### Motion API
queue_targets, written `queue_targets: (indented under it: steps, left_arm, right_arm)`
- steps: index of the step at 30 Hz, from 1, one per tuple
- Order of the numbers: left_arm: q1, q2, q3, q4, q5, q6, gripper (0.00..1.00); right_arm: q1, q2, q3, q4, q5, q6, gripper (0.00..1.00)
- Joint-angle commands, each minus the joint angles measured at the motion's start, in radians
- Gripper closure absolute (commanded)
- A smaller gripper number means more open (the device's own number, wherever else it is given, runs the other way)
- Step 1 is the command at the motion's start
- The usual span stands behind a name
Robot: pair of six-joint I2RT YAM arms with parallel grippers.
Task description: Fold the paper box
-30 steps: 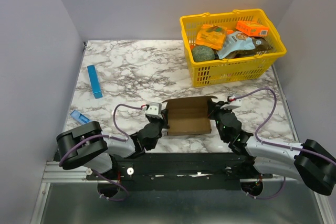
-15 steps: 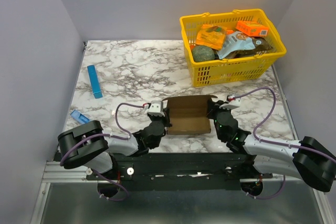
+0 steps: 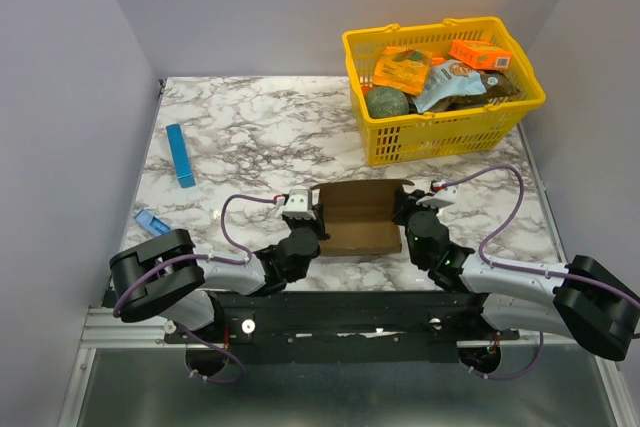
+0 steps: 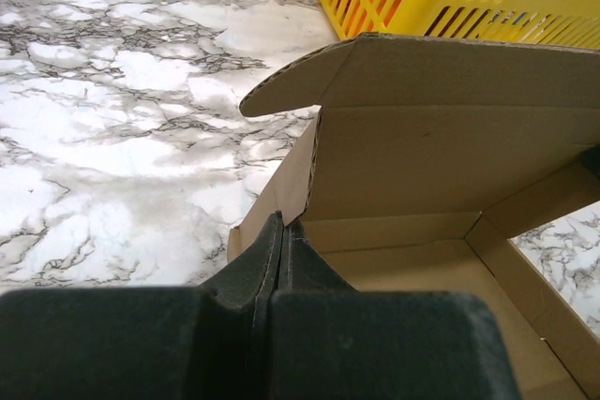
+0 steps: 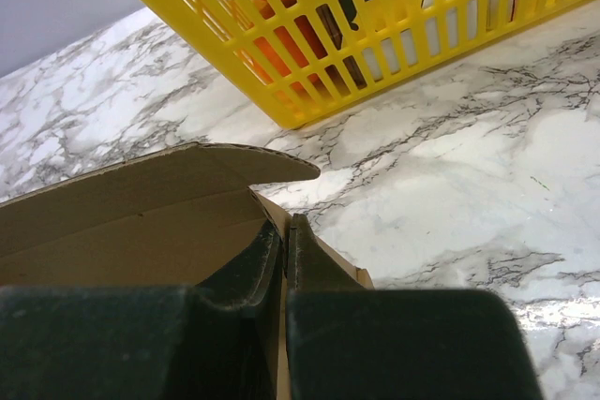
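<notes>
Nearest you, a silver metal rail (image 3: pixel 110 332) runs along the near edge of the white desk with grey marble veining (image 3: pixel 250 132), and both arms reach forward low from it. Your left fingers (image 4: pixel 248 278) are pressed together on the left side wall of the brown cardboard paper box (image 3: pixel 358 222), the wall's edge running down between them. Your right fingers (image 5: pixel 314 259) pinch the right side wall the same way. The brown cardboard paper box sits on the near middle of the desk between the two arms. It stands as an open tray with its floor showing, and its rear flap, with rounded corners, rises on the far side. It carries no print or label that you can make out. To the left, a small light-blue piece (image 3: pixel 150 221) lies at the desk's left edge. Farther back on that side lies a thin bright-blue strip (image 3: pixel 180 155), well apart from the box. Beyond the box, at the far right, stands a yellow plastic mesh basket (image 3: pixel 440 132). It holds small orange printed cartons (image 3: pixel 480 52), a pale blue packet (image 3: pixel 445 82) and a dark green round thing (image 3: pixel 387 103). Their printing is too small for you to read, even through the mesh in the right wrist view. Plain pale grey walls (image 3: pixel 250 7) close in the desk at the back and on both sides.
</notes>
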Motion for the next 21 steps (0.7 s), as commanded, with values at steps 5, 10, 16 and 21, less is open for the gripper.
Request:
queue_targets:
  steps: [5,10,16,21]
  left_arm:
    - [-0.035,0.000,0.025,-0.069,0.122,-0.096,1.00]
    - [-0.035,0.006,0.059,-0.086,0.119,-0.101,1.00]
    - [-0.035,0.023,0.085,-0.100,0.130,-0.121,1.00]
    - [-0.035,0.031,0.062,-0.119,0.154,-0.125,1.00]
  right_arm:
    - [0.043,0.041,-0.026,-0.179,-0.078,0.071,0.90]
    - [0.046,0.042,-0.029,-0.181,-0.072,0.076,0.90]
    - [0.046,0.048,-0.026,-0.187,-0.069,0.083,0.90]
    - [0.046,0.045,-0.026,-0.191,-0.067,0.086,0.90]
